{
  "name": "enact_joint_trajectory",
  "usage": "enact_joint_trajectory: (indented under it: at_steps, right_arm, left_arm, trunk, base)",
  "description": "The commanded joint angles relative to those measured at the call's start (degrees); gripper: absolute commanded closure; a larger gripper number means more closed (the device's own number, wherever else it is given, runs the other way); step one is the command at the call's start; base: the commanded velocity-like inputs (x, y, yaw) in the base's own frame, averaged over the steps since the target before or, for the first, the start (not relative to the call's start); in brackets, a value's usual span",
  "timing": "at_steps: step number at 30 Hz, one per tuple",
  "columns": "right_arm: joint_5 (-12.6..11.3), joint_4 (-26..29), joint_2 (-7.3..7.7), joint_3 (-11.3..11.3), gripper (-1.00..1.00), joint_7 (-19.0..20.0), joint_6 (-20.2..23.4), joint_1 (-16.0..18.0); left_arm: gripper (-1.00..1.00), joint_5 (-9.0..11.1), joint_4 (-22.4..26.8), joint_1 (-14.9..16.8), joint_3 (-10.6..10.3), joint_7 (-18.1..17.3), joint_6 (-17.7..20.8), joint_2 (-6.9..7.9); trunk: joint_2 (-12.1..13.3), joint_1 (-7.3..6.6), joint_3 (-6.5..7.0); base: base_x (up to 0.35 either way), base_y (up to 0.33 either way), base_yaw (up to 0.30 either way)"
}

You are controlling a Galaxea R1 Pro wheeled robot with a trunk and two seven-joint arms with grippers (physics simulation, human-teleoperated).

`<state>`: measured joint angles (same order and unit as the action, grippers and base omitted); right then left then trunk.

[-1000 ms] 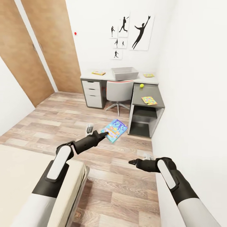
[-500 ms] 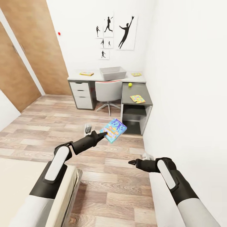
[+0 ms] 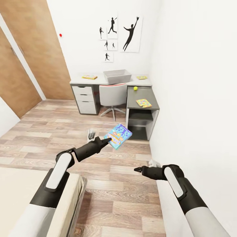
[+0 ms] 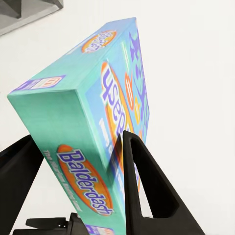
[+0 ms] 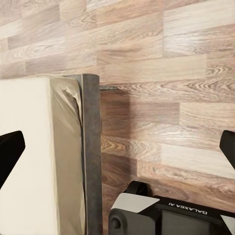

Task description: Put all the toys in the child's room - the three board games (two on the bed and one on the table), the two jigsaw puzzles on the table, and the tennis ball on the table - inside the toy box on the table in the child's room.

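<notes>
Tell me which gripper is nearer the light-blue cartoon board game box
Left. The left gripper is clamped on the light-blue cartoon board game box, holding it above the floor. The right gripper hangs empty, lower and off to the side.

White walls point(image 3: 194, 65), wood-plank floor point(image 3: 49, 128), brown doors point(image 3: 39, 42), grey swivel chair point(image 3: 113, 96), black silhouette pictures point(image 3: 131, 33).

head view high over floor point(image 3: 108, 184), wrist views close, right facing floor
</notes>
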<state>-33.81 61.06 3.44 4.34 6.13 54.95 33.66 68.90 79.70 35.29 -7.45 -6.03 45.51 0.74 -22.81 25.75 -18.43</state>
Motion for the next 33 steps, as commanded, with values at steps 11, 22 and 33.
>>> enact_joint_trajectory:
  at_steps: [11,22,33]
  right_arm:
    - [0.6,0.0,0.26,-0.3,-1.00,0.7,-0.1,-0.1]
    - [0.6,0.1,0.61,-0.4,-1.00,1.2,-0.3,-0.3]
    - [0.6,0.2,0.34,-0.1,-1.00,2.4,0.0,-0.3]
  left_arm:
    - [1.00,-0.2,0.0,0.0,0.0,-0.2,0.1,0.05]
    - [1.00,-0.2,0.2,0.0,0.0,-0.3,0.1,0.05]
    - [1.00,-0.1,0.9,0.0,0.0,-0.3,0.1,0.05]
  trunk:
    - [-0.1,0.03,-0.10]
    - [-0.1,0.03,-0.10]
    - [-0.1,0.03,-0.10]
  base:
    - [0.000,0.008,-0.106]
    - [0.000,0.001,-0.015]
    - [0.001,0.000,-0.001]
